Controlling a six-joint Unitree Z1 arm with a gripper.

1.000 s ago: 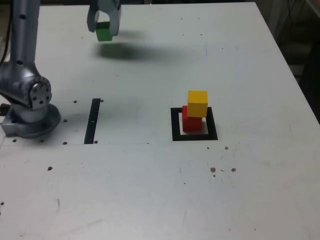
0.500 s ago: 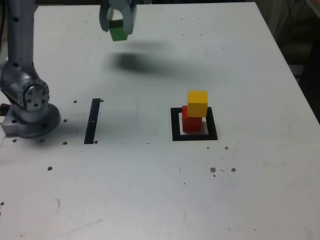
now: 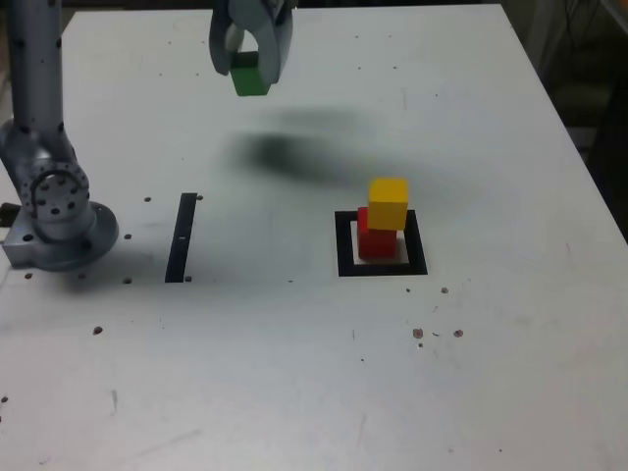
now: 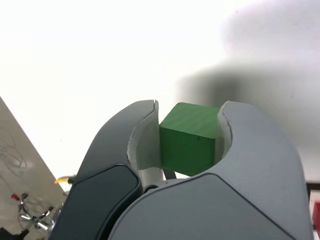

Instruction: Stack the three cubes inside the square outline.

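Far side, exterior view's left of centre: the gripper (image 3: 251,61) hangs above the table (image 3: 491,373), its jaws clamped on the green cube (image 3: 250,78).
Grip, wrist view: the gripper (image 4: 190,131) has both pale fingers pressed flat against opposite faces of the green cube (image 4: 188,138); the cube's tip pokes out past the fingertips.
Change since the earlier frames: the gripper and its green cube have moved toward the exterior view's right and a little nearer, from above the far-left part of the table toward the middle; the shadow (image 3: 285,152) under them has slid the same way and now spreads toward the stack.
Arm: the grey base (image 3: 59,221) stands at the exterior view's left edge, and its lower joint has turned since a second ago.
Stack: the yellow cube (image 3: 389,203) sits on the red cube (image 3: 376,235), shifted slightly to the exterior view's right of it; both unmoved.
Square outline (image 3: 381,266): black frame with a pale centre, right of middle in the exterior view, with the red cube standing inside it.
Black strip (image 3: 182,236): narrow, straight, lying between the base and the outline, unmoved.
Table surface: white, with small dark specks scattered over the near half.
Writing or brands: none can be read in either view.
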